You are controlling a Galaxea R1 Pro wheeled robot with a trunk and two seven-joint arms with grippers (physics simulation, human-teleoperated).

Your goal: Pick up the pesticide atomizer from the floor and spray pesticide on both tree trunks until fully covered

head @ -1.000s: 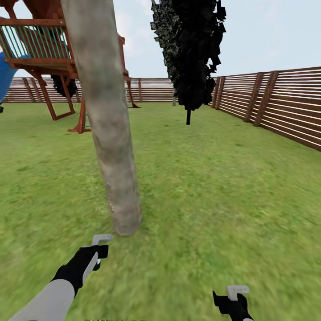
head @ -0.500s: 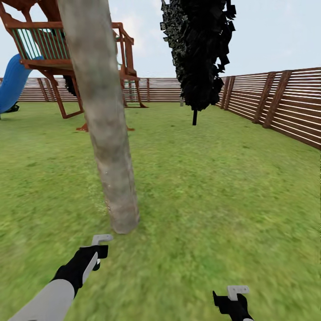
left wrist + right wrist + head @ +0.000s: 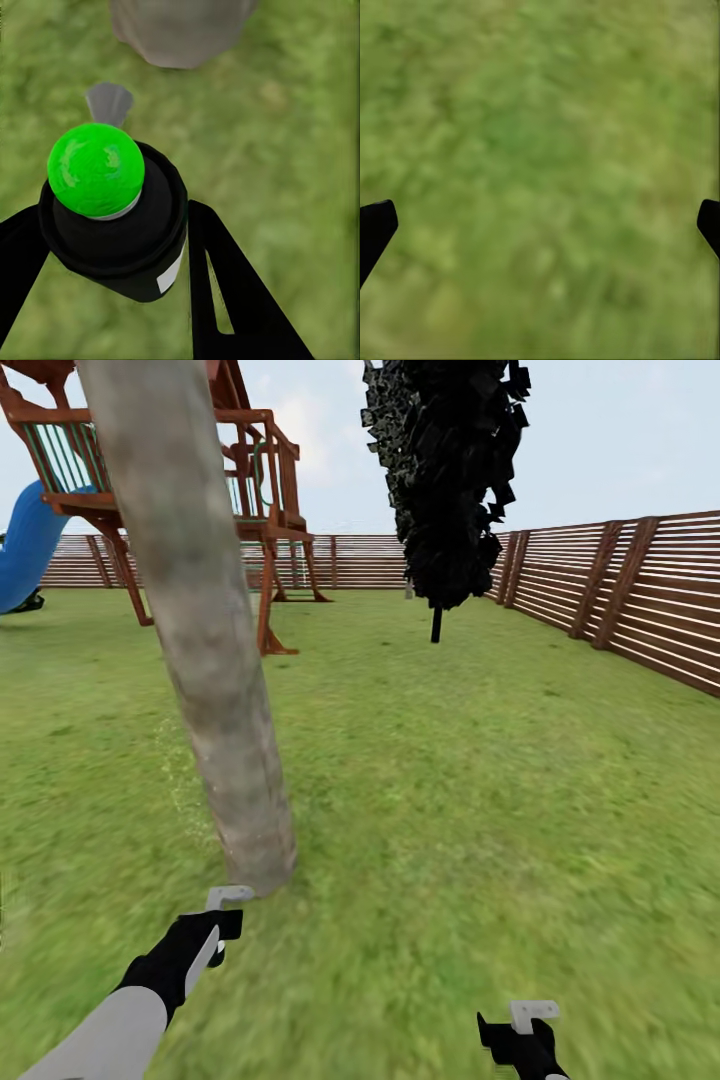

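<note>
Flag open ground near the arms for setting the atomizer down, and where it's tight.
Open grass runs from the tree trunk to the fence, including around the empty right gripper. Tight spot: the left gripper, holding the atomizer, sits right at the trunk's base.

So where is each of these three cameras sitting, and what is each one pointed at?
Head view: on the robot's head, looking forward and down over the lawn at a thick tree trunk, a play tower and the fence; both arms show, left claw and right claw.
Left wrist view: by the left claw, looking along its black fingers clamped on the atomizer.
Right wrist view: by the right claw, facing grass; fingertips spread wide.
Shared: head and left wrist views both show the trunk's base.
</note>
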